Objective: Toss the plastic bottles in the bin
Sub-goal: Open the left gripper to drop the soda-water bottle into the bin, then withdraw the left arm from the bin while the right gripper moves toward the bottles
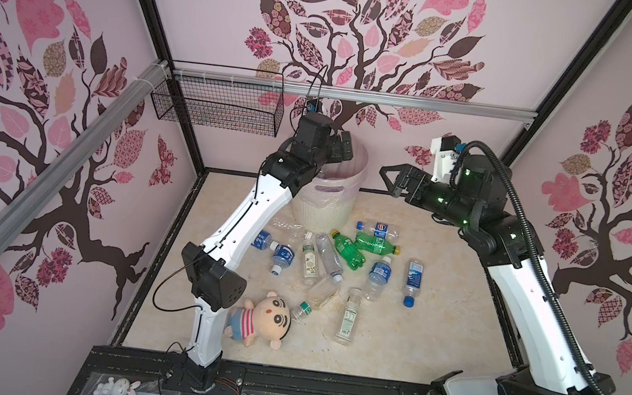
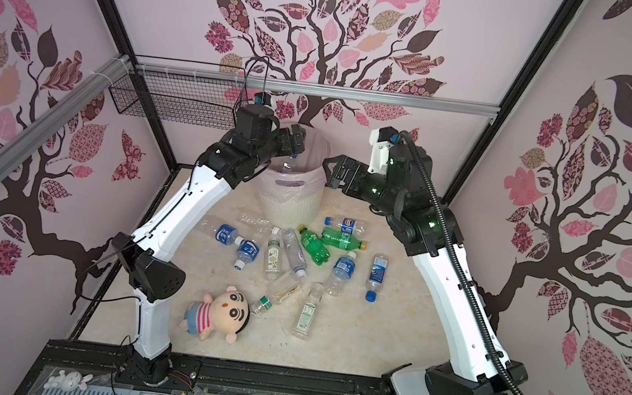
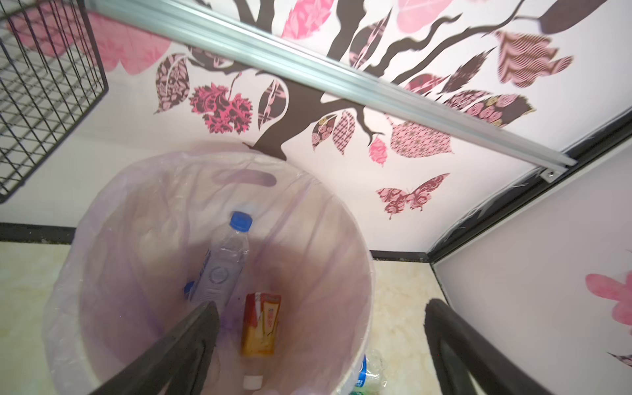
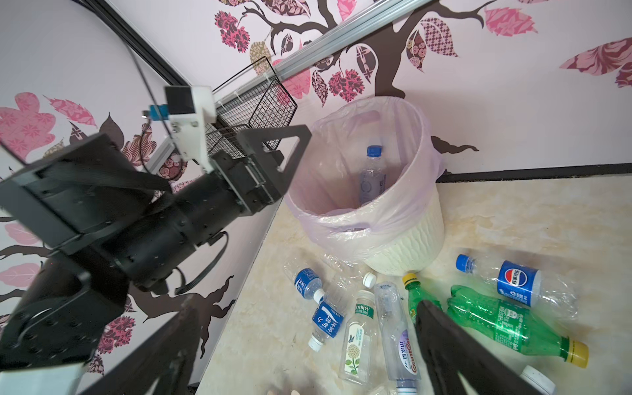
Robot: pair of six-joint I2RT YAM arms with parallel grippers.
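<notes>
bin (image 1: 322, 214) mouth open, bottles (image 1: 349, 250) crowd floor (image 1: 434, 328)

The left arm (image 1: 238, 217) and right arm (image 1: 520, 315) had white link shells and black joint housings. The right arm carried a corrugated black conduit (image 1: 483, 145) and green indicator lights (image 1: 440, 199); the left arm, a thin black cable (image 1: 155, 289).

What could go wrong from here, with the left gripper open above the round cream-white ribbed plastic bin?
1. The left gripper hangs open just over the bin; pulling back low might snag the pale pink plastic liner and tip the bin.
2. The right gripper, also open, hovers near the bin too; the arms might collide.
3. The striped-shirt plush doll lies beside a clear green-capped plastic bottle; a grasp there might catch the doll.
</notes>
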